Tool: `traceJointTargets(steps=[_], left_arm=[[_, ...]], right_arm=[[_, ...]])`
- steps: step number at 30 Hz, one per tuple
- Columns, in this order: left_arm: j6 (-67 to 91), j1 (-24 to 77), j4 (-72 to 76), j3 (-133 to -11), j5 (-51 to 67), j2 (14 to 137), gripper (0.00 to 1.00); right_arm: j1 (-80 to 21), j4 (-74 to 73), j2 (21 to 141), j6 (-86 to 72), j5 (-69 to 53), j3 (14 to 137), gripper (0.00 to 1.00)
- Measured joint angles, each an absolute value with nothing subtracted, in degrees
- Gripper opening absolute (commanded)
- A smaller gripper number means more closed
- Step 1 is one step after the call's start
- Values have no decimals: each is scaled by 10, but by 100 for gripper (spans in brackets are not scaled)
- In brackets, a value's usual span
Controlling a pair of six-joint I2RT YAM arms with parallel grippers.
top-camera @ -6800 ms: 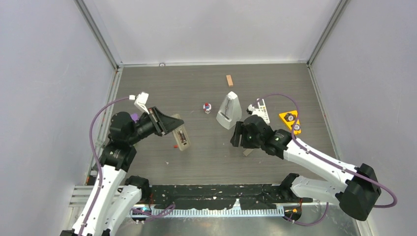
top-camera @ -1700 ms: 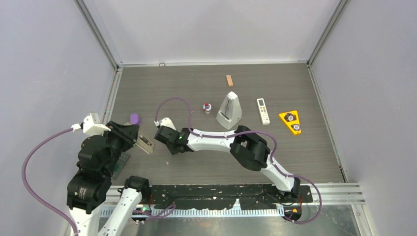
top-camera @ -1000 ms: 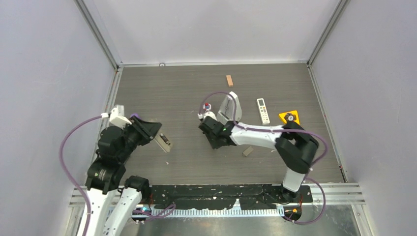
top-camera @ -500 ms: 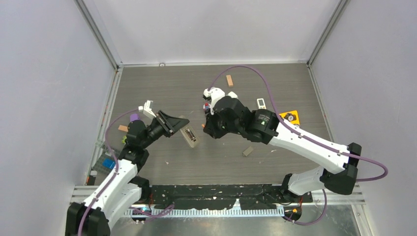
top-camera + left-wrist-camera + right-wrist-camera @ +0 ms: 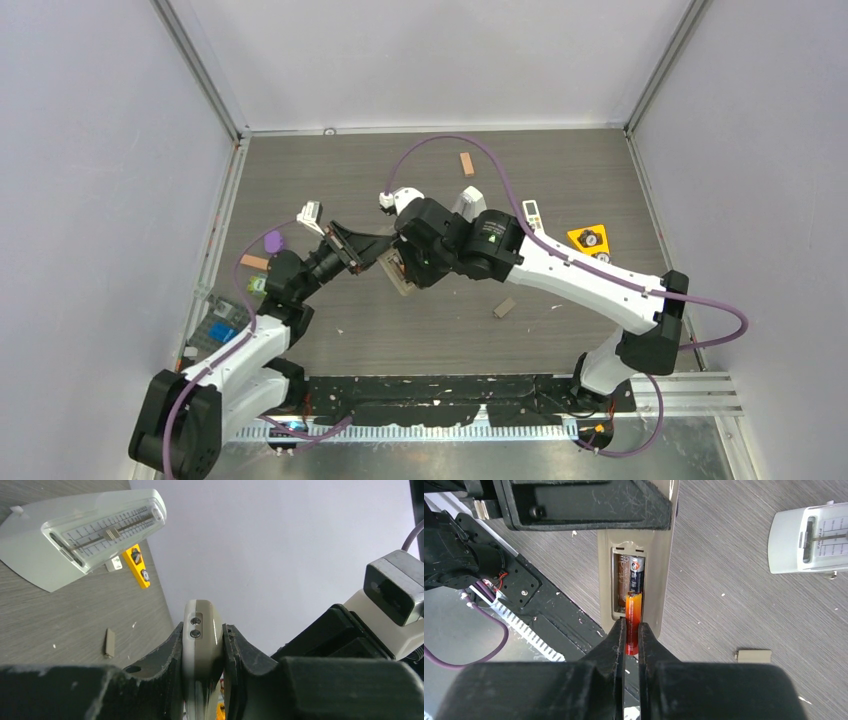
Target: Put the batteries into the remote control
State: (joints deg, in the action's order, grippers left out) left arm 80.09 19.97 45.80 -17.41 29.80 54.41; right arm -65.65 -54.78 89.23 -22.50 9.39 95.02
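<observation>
Left fingers (image 5: pixel 202 630): partly closed, clamped on the front and back faces of the remote control (image 5: pixel 658 587), holding it off the desk (image 5: pixel 580 170).
Right fingers (image 5: pixel 631 627): almost together, pinching 1 battery (image 5: pixel 634 614) by its orange end.
Held battery: tilted, with its far end inside the open compartment (image 5: pixel 628 551), just inside the near rim.
Second battery (image 5: pixel 622 580): seems to lie in the slot alongside.
Open room: bare desk right of the remote control. The cover (image 5: pixel 753 655) lies well apart, and the metronome (image 5: pixel 809 540) stands farther off.
</observation>
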Motion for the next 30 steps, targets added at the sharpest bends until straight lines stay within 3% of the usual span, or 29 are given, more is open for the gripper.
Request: traceJointTargets(steps=[8, 20, 30], left_arm=[[848, 201, 518, -165, 296, 566, 0], [867, 201, 533, -156, 288, 572, 0], [873, 201, 534, -147, 280, 572, 0]], right_arm=[[-661, -570, 912, -217, 105, 989, 12], [-672, -590, 945, -211, 119, 1024, 24], [-677, -597, 953, -214, 133, 1034, 50]])
